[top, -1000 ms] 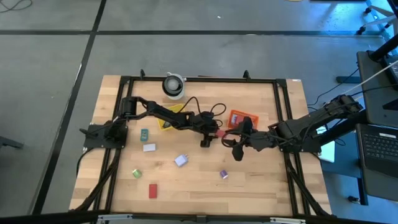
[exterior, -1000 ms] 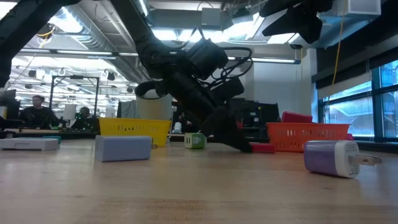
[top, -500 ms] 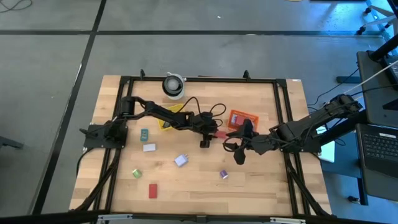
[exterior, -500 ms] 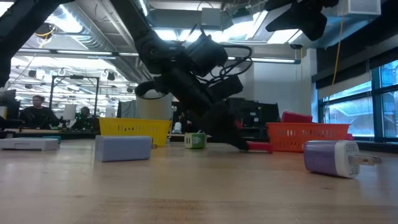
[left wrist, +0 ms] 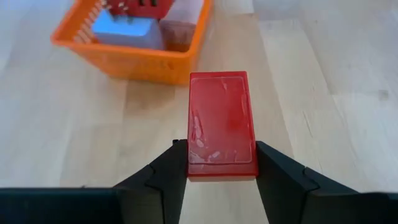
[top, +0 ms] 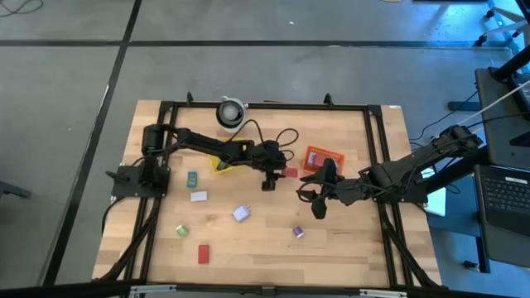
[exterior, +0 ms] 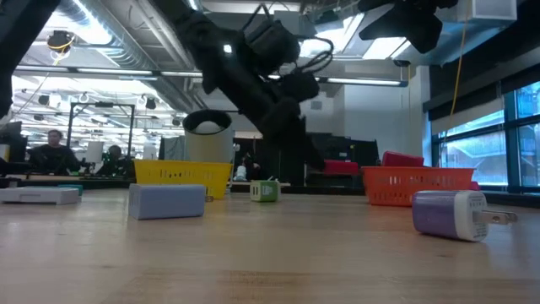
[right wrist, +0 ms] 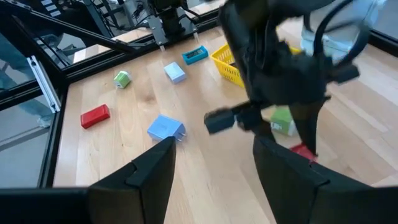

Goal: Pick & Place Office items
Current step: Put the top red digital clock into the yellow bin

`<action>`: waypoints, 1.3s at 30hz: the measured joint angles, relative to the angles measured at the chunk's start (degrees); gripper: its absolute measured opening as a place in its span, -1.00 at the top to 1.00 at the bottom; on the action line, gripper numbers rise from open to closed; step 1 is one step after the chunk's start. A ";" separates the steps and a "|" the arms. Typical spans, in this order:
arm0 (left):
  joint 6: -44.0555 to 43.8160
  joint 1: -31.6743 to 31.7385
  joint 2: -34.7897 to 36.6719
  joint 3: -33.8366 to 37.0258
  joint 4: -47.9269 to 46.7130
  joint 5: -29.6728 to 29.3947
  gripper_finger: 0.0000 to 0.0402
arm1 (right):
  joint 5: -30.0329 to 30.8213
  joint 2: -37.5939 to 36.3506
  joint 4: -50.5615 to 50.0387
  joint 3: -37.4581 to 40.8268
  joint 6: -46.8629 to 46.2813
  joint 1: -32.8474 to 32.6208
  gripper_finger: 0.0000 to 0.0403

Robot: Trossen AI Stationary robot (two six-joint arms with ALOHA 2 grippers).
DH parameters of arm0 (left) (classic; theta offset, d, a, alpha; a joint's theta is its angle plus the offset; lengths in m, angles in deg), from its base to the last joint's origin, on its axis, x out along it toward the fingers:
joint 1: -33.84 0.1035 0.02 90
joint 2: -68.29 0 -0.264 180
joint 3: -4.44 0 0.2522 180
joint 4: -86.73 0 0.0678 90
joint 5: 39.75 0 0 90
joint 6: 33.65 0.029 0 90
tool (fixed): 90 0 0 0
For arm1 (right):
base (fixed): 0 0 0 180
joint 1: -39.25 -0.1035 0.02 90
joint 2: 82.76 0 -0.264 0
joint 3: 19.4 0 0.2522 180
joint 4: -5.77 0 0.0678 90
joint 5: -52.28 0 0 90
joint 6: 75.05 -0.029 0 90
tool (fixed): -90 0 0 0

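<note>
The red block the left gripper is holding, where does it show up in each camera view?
High view: red block right of the left gripper, left of the orange basket.
Low view, left of the basket.
Left wrist view, between the fingers.
Right wrist view, behind the left arm.
Shared landmark: orange basket.

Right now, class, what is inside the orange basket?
Inside the orange basket lie a blue block and a reddish-brown block. Its near wall hides their lower parts and the floor.
</note>
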 joint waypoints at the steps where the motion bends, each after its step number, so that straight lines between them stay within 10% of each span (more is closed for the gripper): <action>1: 0.08 0.28 0.81 0.00 -1.05 0.01 0.20 | 0.00 0.00 0.00 0.00 0.05 0.00 -0.08; 27: -6.53 11.10 27.53 -0.04 -50.46 -6.47 0.20 | -1.51 0.00 0.68 0.00 4.97 0.00 -0.08; 39: -10.94 11.14 27.50 13.00 -45.92 -8.80 0.19 | -1.75 0.00 0.84 0.00 5.36 0.00 -0.08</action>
